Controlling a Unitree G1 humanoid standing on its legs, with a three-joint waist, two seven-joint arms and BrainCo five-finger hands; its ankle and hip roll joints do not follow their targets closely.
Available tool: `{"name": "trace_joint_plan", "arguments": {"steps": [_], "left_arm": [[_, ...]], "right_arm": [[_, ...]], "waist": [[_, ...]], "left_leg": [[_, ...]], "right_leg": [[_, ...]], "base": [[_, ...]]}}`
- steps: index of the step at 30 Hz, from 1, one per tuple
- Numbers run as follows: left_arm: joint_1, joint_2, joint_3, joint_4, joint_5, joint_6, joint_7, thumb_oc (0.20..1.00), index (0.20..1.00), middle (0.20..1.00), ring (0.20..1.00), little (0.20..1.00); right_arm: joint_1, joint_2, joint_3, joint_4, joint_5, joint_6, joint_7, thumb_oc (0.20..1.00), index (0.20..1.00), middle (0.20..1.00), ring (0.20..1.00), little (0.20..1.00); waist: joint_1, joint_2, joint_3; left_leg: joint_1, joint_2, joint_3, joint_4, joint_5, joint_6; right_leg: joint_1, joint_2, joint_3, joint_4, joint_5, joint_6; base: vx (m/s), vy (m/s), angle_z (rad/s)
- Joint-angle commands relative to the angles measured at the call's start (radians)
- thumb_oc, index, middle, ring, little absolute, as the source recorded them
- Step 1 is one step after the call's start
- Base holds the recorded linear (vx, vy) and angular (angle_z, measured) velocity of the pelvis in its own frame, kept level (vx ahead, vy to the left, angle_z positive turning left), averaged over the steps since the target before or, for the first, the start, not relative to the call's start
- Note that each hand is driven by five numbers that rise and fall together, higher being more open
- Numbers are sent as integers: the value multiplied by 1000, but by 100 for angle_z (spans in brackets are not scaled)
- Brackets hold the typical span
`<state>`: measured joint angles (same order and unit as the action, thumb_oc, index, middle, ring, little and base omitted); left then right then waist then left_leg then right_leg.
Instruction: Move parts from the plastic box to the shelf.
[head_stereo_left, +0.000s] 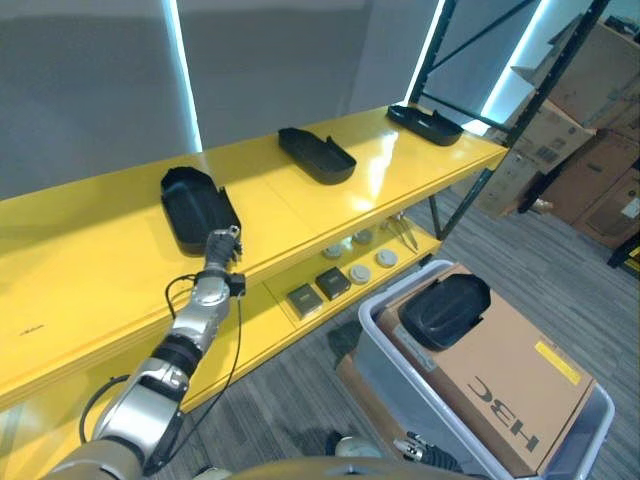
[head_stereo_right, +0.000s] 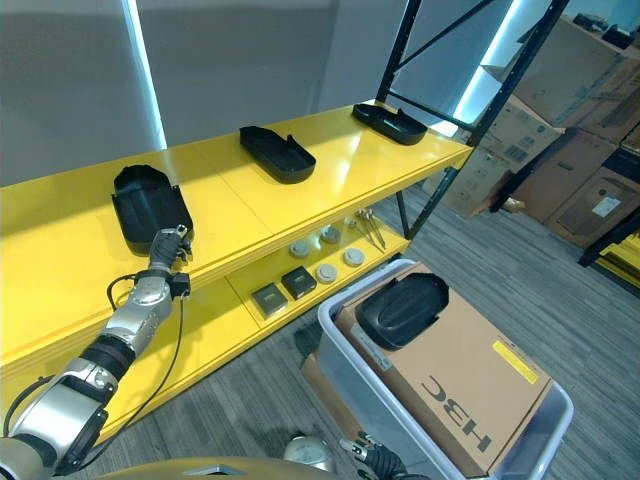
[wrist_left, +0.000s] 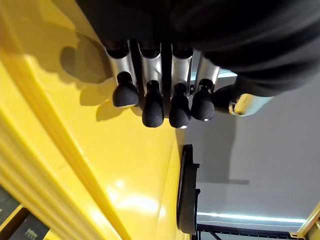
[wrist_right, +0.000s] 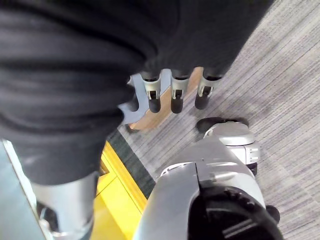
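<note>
Left hand is seen at the near edge of a black part on the yellow shelf; fingers curled shut. Another part rests on cardboard in the box. Right hand hangs relaxed.

A yellow shelf is being shown with three black parts lying on its top board. The first part is lying just past the fingertips of the left hand, whose fingers are being held curled shut above the yellow surface. A second part is resting farther along the board, well apart from the fingers, and a third part is lying near the far end. On the lower board, round pieces, dark square pieces and thin tools are lying. A grey box is standing on the carpeted floor.
</note>
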<state>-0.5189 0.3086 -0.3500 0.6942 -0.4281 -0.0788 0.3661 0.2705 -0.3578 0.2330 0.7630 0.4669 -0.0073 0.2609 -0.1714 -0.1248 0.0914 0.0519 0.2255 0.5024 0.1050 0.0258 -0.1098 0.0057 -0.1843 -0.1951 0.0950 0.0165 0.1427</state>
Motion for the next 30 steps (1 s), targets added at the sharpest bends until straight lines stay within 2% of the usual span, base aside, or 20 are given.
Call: {"name": "trace_joint_plan", "arguments": {"steps": [1, 8, 9, 11, 19, 23, 27, 28, 30], "left_arm": [[-94, 36, 50, 58, 1, -33, 8, 200, 200, 200, 200, 200], [-90, 25, 47, 25, -8, -118, -47, 213, 213, 213, 213, 213], [-83, 23, 46, 2, -9, -130, -61, 492, 492, 492, 492, 492], [-58, 27, 42, -58, -7, -159, -78, 1000, 1000, 1000, 1000, 1000], [136, 106, 71, -484, -41, -139, -172, 1000, 1000, 1000, 1000, 1000], [345, 174, 152, -813, -151, -80, -409, 1000, 1000, 1000, 1000, 1000], [485, 235, 197, -959, -338, -24, -624, 1000, 1000, 1000, 1000, 1000], [491, 239, 200, -963, -360, -13, -650, 1000, 1000, 1000, 1000, 1000], [514, 250, 205, -1005, -423, 19, -741, 1000, 1000, 1000, 1000, 1000]], "right_arm": [[-12, -10, 27, -15, 24, -47, 24, 1000, 1000, 1000, 1000, 1000], [-11, -3, 21, -16, 23, -57, 27, 1000, 1000, 1000, 1000, 1000], [-11, -1, 17, -18, 22, -57, 26, 1000, 1000, 1000, 1000, 1000], [-8, 1, 6, -28, 8, -51, 28, 1000, 1000, 1000, 1000, 1000], [-15, 13, -56, -73, -2, -26, 5, 1000, 1000, 1000, 1000, 1000], [-16, 21, -102, -138, 28, -6, -40, 1000, 1000, 1000, 1000, 1000], [-2, 19, -141, -153, 66, -21, -81, 1000, 1000, 1000, 1000, 1000], [-1, 19, -144, -153, 72, -23, -86, 1000, 1000, 1000, 1000, 1000], [4, 29, -161, -141, 118, -48, -124, 1000, 1000, 1000, 1000, 1000]], "waist": [[1, 33, 38], [5, 35, 36], [9, 36, 35], [16, 38, 37], [72, 56, 49], [130, 68, 67], [164, 82, 82], [166, 82, 79], [171, 88, 85]], "left_leg": [[-24, 91, -90, 95, -51, 1], [-20, 85, -92, 85, -52, 2], [-19, 83, -92, 80, -52, 3], [-15, 79, -92, 72, -50, 4], [-18, 50, -122, 58, -55, 13], [-45, 22, -169, 110, -83, 27], [-71, -13, -203, 182, -128, 56], [-75, -17, -202, 182, -128, 59], [-76, -46, -193, 198, -151, 79]], "right_leg": [[12, -101, 44, -6, 26, 95], [14, -103, 41, -10, 26, 95], [15, -104, 38, -12, 27, 95], [18, -105, 34, -15, 29, 94], [31, -117, 6, -16, 27, 84], [37, -138, -14, -2, 27, 80], [35, -173, -18, 23, 39, 89], [30, -178, -16, 23, 43, 89], [25, -212, -25, 24, 84, 94]], "base": [[0, 0, 0], [-4, 0, 0], [-40, 10, 0], [-52, 31, 0], [-73, 71, 4], [-175, 152, 14], [-171, 189, 20], [-159, 215, 14], [-129, 179, 9]]}}
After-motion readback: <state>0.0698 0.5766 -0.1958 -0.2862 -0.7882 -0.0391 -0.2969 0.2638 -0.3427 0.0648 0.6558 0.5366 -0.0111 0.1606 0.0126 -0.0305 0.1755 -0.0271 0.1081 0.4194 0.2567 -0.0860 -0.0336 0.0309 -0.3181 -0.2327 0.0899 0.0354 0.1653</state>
